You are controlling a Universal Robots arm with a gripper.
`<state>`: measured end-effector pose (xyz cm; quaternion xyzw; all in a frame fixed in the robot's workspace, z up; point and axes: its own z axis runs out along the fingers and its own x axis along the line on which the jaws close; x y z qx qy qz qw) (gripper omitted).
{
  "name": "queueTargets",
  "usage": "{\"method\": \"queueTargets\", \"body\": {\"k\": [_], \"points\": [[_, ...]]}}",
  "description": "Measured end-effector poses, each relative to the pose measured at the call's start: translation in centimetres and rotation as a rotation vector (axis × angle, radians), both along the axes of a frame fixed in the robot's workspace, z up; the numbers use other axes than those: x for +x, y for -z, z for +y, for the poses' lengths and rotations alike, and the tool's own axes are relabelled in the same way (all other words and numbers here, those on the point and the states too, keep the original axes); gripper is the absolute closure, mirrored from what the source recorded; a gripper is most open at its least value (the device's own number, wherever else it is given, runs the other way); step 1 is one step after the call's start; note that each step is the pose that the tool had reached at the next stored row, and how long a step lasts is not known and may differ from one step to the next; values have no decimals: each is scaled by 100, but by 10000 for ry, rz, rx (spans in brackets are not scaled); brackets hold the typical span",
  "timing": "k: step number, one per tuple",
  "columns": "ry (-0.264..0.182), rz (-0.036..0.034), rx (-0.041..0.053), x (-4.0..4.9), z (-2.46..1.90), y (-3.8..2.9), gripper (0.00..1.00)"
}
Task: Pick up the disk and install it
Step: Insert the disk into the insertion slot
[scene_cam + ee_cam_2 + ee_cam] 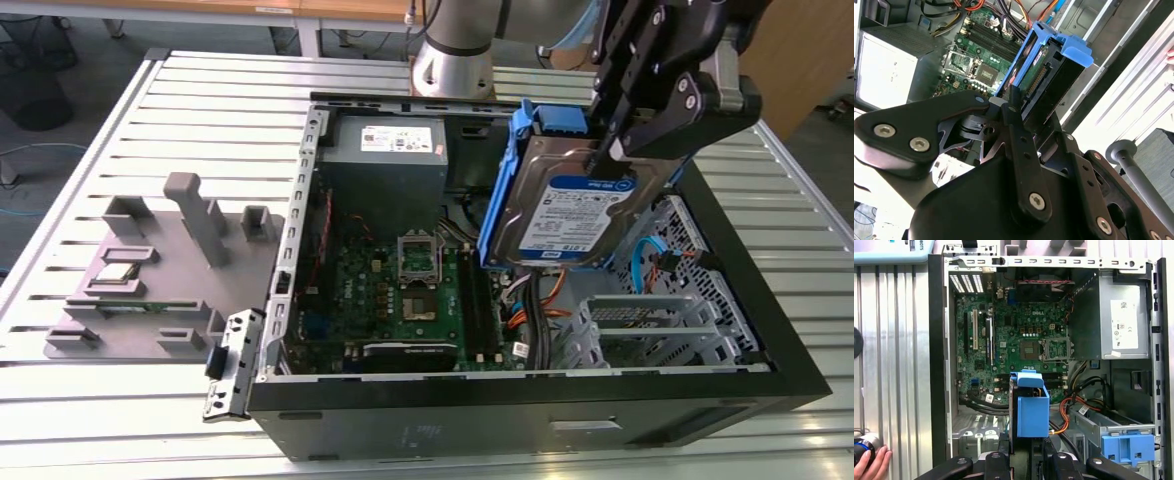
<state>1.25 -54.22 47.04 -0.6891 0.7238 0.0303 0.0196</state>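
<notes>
Fingers [625, 140] clamp the disk [577, 215] by one end, so it hangs nearly upright below them over the open computer case [534, 395], seemingly to clear its walls.

Open computer case [534, 405] on a slatted table [227, 110], green motherboard [387, 300] inside. Grey power supply box [387, 165] beside it. Grey rack [134, 300] nearby.
</notes>
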Motion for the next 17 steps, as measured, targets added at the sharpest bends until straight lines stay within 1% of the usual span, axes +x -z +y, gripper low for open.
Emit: {"method": "queueTargets", "body": {"k": [5, 10, 14, 17], "points": [[0, 0, 1, 0, -18, 1, 65], [0, 0, 3, 0, -22, 2, 65], [0, 0, 3, 0, -41, 3, 65], [0, 0, 4, 0, -42, 3, 65]]}}
